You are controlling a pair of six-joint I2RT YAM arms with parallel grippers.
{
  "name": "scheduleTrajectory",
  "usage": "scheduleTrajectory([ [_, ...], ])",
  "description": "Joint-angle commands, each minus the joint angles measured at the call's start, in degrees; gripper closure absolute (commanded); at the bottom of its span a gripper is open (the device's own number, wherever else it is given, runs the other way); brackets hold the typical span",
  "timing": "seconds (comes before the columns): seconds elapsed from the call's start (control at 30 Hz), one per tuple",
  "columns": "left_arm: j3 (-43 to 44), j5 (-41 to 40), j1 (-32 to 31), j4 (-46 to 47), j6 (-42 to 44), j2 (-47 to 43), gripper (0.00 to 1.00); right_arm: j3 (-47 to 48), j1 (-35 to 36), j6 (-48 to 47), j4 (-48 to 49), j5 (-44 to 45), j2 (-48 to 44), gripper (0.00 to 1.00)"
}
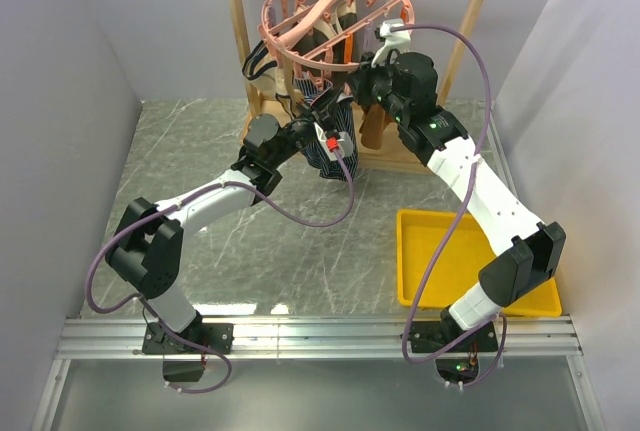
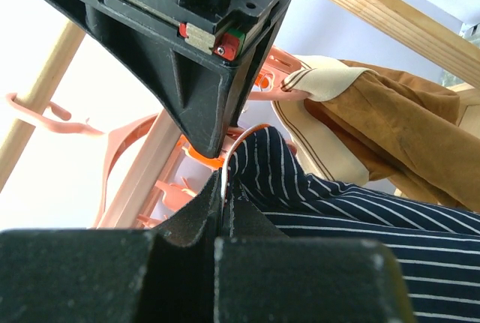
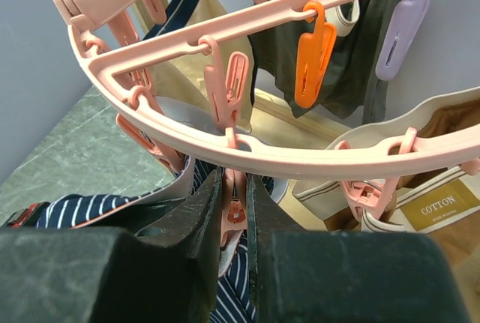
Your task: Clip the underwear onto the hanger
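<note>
The pink round hanger (image 1: 325, 21) hangs from the wooden rack, its ring (image 3: 300, 162) crossing the right wrist view. My left gripper (image 1: 322, 139) is shut on the edge of the navy striped underwear (image 1: 335, 146) and holds it up just under the ring. In the left wrist view the gripper (image 2: 223, 188) pinches the fabric (image 2: 352, 210). My right gripper (image 1: 372, 79) reaches in from the right. In its wrist view the gripper (image 3: 234, 195) is closed on a pink peg (image 3: 235, 207) that hangs from the ring, with striped cloth (image 3: 240, 293) right below the peg.
The wooden rack frame (image 1: 240, 41) stands at the back. Tan and beige garments (image 3: 420, 210) and a dark one (image 3: 337, 61) hang on other pegs, and the tan ones also show in the left wrist view (image 2: 375, 121). A yellow tray (image 1: 470, 261) lies at the front right.
</note>
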Motion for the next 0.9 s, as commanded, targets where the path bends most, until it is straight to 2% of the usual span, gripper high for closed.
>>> scheduleTrajectory([
  [0.0, 1.85, 0.16, -0.01, 3.63, 0.92, -0.19, 1.00, 2.51, 0.53, 0.81, -4.78, 0.88, 1.25, 0.83],
  [0.13, 2.37, -0.72, -0.01, 3.63, 0.30, -0.02, 1.00, 3.21, 0.53, 0.99, -5.57, 0.53, 1.69, 0.71],
  [0.4, 3.07, -1.51, -0.01, 3.98, -0.31, 0.42, 1.00, 3.56, 0.53, 1.34, -6.19, 0.18, 1.96, 0.65],
  [0.63, 3.16, -1.60, 0.08, 4.07, -0.23, 0.69, 1.00, 4.27, 0.62, 1.78, -6.89, 0.36, 2.13, 0.50],
  [0.87, 3.25, -1.60, 0.26, 2.93, -0.31, 0.69, 1.00, 4.09, 0.53, 1.96, -6.37, 0.36, 1.61, 0.45],
])
